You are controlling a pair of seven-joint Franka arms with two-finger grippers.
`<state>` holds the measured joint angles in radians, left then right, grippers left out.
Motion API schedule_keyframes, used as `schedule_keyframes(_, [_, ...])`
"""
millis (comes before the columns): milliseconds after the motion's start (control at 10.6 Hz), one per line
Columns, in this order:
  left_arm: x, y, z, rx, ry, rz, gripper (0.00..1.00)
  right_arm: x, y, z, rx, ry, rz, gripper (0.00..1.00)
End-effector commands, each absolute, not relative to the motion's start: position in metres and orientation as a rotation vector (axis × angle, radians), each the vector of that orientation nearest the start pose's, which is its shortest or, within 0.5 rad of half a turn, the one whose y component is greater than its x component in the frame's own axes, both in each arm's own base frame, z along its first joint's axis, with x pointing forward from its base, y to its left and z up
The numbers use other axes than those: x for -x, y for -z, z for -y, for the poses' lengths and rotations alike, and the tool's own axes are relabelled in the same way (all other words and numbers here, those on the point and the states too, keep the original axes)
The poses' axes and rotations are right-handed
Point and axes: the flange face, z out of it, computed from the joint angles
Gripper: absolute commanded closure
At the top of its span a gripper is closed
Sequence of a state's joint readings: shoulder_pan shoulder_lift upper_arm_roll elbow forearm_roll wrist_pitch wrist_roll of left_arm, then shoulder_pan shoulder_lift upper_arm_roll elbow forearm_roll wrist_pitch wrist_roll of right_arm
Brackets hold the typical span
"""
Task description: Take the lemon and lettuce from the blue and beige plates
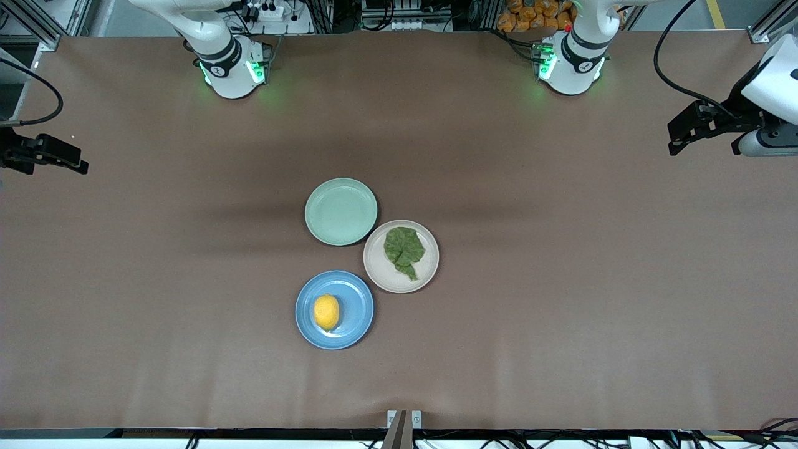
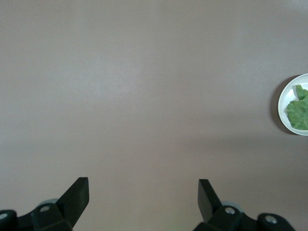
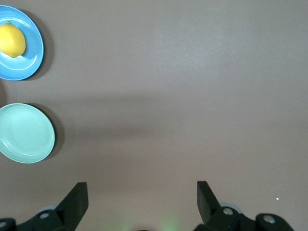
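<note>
The yellow lemon [image 1: 326,312] lies on the blue plate [image 1: 363,292], which is the plate nearest the front camera. The dark green lettuce [image 1: 404,251] lies on the beige plate [image 1: 431,274], beside the blue one toward the left arm's end. My left gripper [image 1: 674,137] is open and empty over bare table at the left arm's end; its wrist view [image 2: 143,187] shows the lettuce [image 2: 299,109] on the beige plate [image 2: 285,103]. My right gripper [image 1: 78,161] is open and empty over bare table at the right arm's end; its wrist view [image 3: 142,190] shows the lemon [image 3: 11,40] on the blue plate [image 3: 30,62].
An empty mint-green plate [image 1: 341,211] sits farther from the front camera, touching the beige plate; it also shows in the right wrist view [image 3: 26,133]. Brown table surface [image 1: 561,299] surrounds the three plates. Both arm bases stand along the table's edge farthest from the front camera.
</note>
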<state>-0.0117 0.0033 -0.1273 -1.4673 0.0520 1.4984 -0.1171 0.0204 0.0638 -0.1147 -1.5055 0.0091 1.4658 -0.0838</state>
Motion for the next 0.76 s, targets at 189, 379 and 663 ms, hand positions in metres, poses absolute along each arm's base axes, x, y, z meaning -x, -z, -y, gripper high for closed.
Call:
schedule_keyframes(189, [-0.542,-0.666,0.069,3.110,0.037,-0.050,0.00,-0.557,-0.613,0.052,3.124,-0.161,-0.021,0.00])
schedule_keyframes(379, [-0.542,-0.665,0.074,3.112,0.034,-0.060,0.00,-0.558,-0.609,0.058,3.123,-0.173,-0.038,0.00])
schedule_keyframes(663, [-0.542,-0.660,0.080,3.109,0.016,-0.067,0.00,-0.561,-0.595,0.073,3.109,-0.218,0.003,0.00])
